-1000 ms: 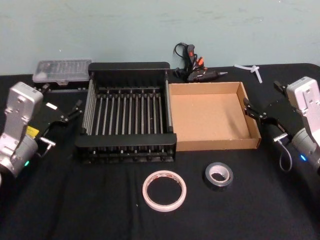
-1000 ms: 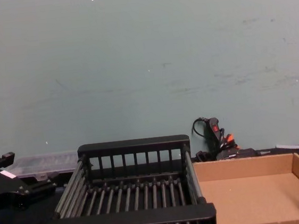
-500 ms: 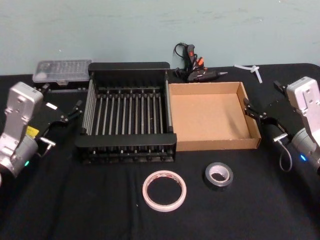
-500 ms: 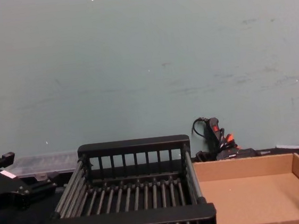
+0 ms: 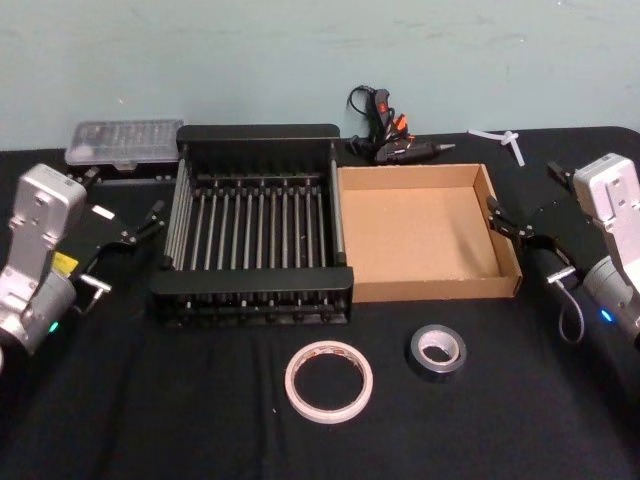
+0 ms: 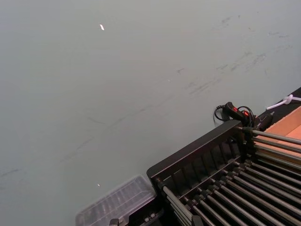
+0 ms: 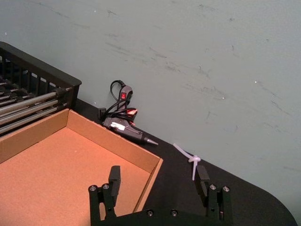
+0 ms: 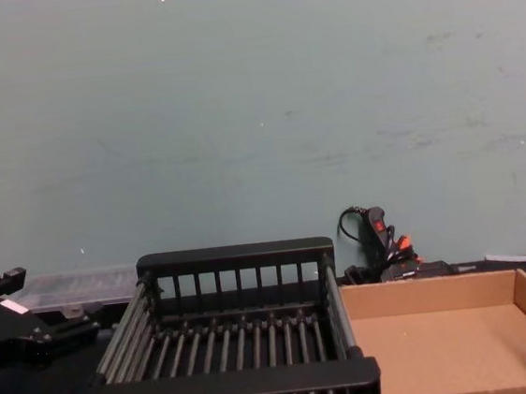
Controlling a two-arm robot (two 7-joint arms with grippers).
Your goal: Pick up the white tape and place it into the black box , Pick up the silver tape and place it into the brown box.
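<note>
The white tape lies flat on the black cloth near the front, below the black box. To its right sits the smaller silver tape, in front of the brown box. Both boxes stand side by side and hold nothing. My left gripper hovers open left of the black box, pointing toward the back wall. At the brown box's right wall my right gripper is open with nothing between its fingers; in the head view the right gripper is far from both tapes.
A black glue gun with its cord lies behind the boxes. A clear plastic case sits at the back left, and a white zip tie at the back right. A green wall closes the table's far side.
</note>
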